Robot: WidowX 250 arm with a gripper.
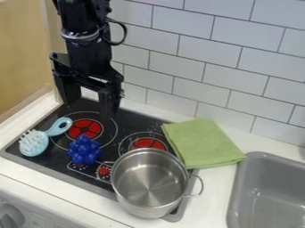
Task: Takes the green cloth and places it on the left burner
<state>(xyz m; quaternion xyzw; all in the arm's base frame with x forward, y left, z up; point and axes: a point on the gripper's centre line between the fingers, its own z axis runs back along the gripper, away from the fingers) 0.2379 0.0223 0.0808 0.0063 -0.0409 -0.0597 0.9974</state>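
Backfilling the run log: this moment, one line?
gripper: open, over stove's left side | green cloth: ungrasped, across stove edge and counter | placement: not done

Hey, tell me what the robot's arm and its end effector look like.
The arm is black, with a silvery band around it and a thin dark cable looping out beside that. The end effector is also black, with two chunky, angular fingers.

Toy kitchen, stovetop [35,130], grey sink [236,196], tiled wall [235,53]
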